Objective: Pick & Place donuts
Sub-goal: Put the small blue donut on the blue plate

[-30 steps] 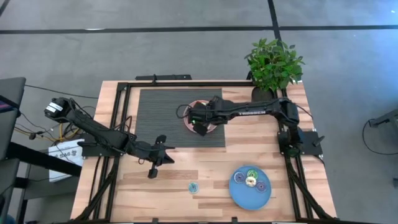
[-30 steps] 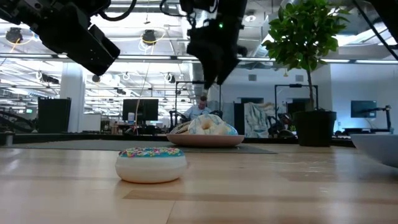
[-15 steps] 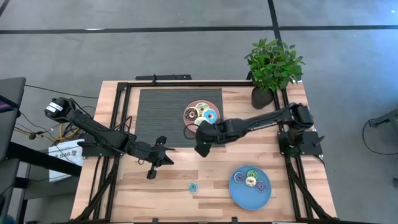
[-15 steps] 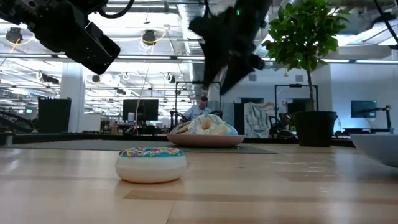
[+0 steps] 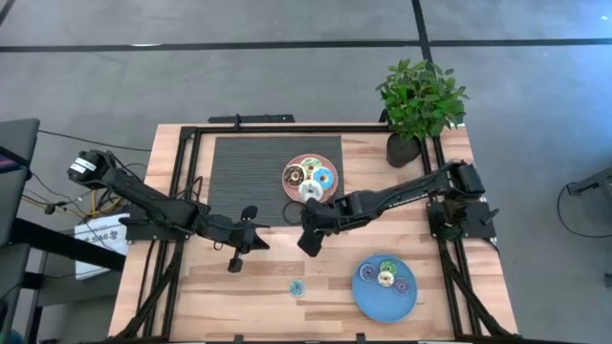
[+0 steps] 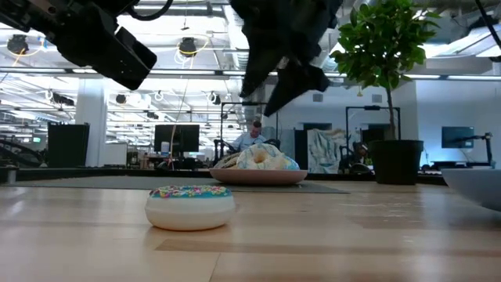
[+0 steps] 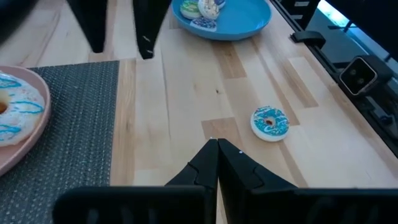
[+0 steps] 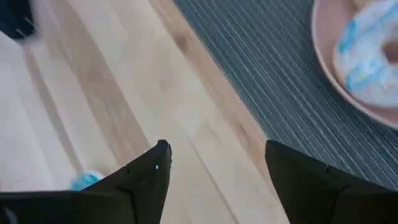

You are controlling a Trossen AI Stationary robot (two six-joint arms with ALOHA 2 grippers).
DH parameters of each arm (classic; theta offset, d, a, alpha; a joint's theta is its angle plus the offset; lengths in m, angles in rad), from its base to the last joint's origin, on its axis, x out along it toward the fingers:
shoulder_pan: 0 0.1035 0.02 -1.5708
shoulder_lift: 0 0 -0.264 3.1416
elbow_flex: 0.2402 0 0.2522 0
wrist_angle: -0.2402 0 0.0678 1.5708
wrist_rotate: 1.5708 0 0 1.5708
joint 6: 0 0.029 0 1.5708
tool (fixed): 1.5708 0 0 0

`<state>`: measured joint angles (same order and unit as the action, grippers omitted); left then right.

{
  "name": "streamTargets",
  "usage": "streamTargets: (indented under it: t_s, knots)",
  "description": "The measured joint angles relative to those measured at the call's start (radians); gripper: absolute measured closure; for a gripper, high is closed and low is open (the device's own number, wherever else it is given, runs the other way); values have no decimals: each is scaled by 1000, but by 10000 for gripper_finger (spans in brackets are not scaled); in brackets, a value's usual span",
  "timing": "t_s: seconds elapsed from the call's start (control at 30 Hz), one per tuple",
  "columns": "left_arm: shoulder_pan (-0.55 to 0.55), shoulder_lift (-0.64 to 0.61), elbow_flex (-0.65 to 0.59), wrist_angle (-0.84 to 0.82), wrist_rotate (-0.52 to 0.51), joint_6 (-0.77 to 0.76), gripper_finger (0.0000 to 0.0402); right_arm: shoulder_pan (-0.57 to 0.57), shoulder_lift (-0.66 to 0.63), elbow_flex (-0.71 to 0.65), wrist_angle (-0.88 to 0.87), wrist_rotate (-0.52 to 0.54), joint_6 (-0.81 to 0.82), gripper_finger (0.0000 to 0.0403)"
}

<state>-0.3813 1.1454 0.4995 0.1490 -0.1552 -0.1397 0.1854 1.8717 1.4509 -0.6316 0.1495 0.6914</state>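
Right wrist view. The right gripper (image 8: 214,171) hangs over bare wooden table (image 8: 155,87), its two dark fingers (image 8: 146,177) spread apart with nothing between them. A dark ribbed mat (image 8: 261,81) lies beyond, bearing a pink plate (image 8: 326,74) with a white, blue-striped donut (image 8: 367,59). A blue-iced donut (image 8: 84,180) shows beside one finger.

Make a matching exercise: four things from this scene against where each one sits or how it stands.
Things:
1. pink plate
2. blue plate
3. lone blue donut
4. right tool

Places or states:
A. bare wood, front of table
B. on the dark mat
C. open, empty, above the wood
D. front right, holding four donuts

Pairs: 1-B, 2-D, 3-A, 4-C
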Motion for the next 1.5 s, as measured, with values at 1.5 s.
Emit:
streamTargets:
  t_s: [1.5]
  knots:
    - [8,-1,0,8,-7,-38,401,-30,-1,2,229,10,13,154]
